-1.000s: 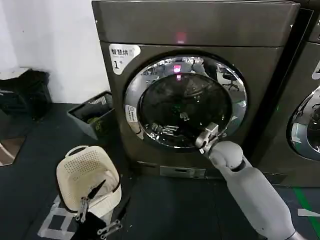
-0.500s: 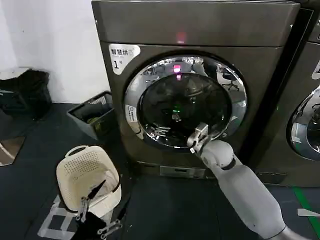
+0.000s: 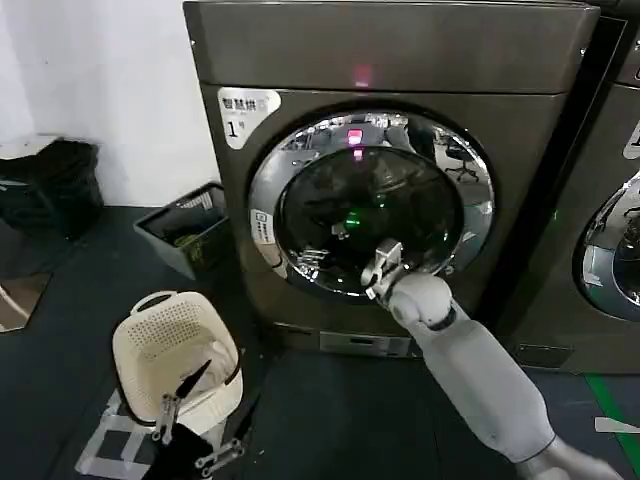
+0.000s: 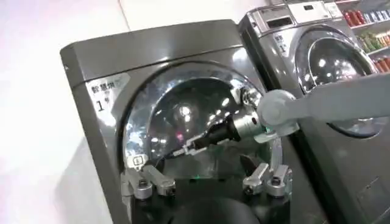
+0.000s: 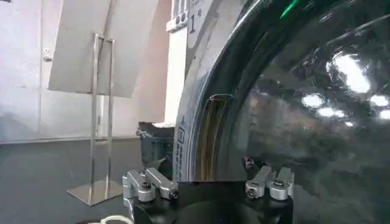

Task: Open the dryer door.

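Head view showed you the dryer door [image 3: 370, 205] shut flat against the front of the dark grey-brown machine [image 3: 400, 60] with the white "1" sticker [image 3: 245, 110], its chrome ring unbroken around the dark glass. Your right gripper [image 3: 376, 272] was up at the lower part of that door, tips in the air in front of the glass, not yet touching it, the pale arm [image 3: 470, 360] rising to it from the lower right of the picture. In the left wrist view that same gripper [image 4: 183, 148] reached across the door's [image 4: 183, 119] glass as a narrow point, though its jaws were wide open with nothing between them. The right wrist view looked along the door [image 5: 304, 109] from close up, chrome ring [image 5: 210, 134] running past the camera, and the two fingers [image 5: 149, 182] at the frame's lower edge sat well apart in that picture.

Your left gripper [image 3: 190, 440] hung in the air over the dark floor [image 3: 340, 420], above a cream laundry basket [image 3: 170, 350], holding nothing, jaws spread. A grey bin [image 3: 190, 230] stood on the floor at the machine's left corner. A neighbouring machine's round door [image 3: 610, 250] sat at the right edge.
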Robot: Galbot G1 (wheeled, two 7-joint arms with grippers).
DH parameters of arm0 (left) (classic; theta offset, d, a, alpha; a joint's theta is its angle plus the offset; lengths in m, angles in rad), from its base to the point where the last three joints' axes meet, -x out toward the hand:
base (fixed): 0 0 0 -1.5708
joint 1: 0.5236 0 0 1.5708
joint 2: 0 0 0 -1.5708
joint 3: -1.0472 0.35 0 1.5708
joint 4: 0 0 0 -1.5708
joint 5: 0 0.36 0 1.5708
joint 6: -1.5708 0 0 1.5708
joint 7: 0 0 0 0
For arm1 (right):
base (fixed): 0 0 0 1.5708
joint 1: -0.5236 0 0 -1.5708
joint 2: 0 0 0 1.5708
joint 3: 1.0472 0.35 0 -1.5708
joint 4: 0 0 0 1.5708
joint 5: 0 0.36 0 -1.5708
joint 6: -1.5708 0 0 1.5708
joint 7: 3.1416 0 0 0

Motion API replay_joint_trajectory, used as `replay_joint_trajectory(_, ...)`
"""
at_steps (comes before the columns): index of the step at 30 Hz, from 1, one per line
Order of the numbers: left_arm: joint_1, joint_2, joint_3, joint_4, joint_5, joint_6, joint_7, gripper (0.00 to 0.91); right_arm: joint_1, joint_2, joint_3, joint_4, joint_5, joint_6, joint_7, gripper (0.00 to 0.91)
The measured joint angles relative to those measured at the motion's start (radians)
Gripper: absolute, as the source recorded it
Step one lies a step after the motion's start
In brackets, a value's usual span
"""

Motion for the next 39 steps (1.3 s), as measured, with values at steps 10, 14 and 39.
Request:
replay_joint_trajectory(10,0.0,-0.003,-0.001,0.0,-0.001,0.0,0.0,0.907,0.022,0.039,-0.031,-0.045,-0.022,0.0,0.016,0.907)
replay_joint_trajectory(14,-0.002,-0.005,-0.001,0.0,-0.001,0.0,0.0,0.907,0.027,0.053,-0.038,-0.056,-0.03,-0.007,0.03,0.907)
replay_joint_trajectory(39,-0.009,-0.015,0.002,0.005,-0.002,-0.001,-0.001,0.907,0.056,0.121,-0.052,-0.119,-0.068,-0.025,0.083,0.907)
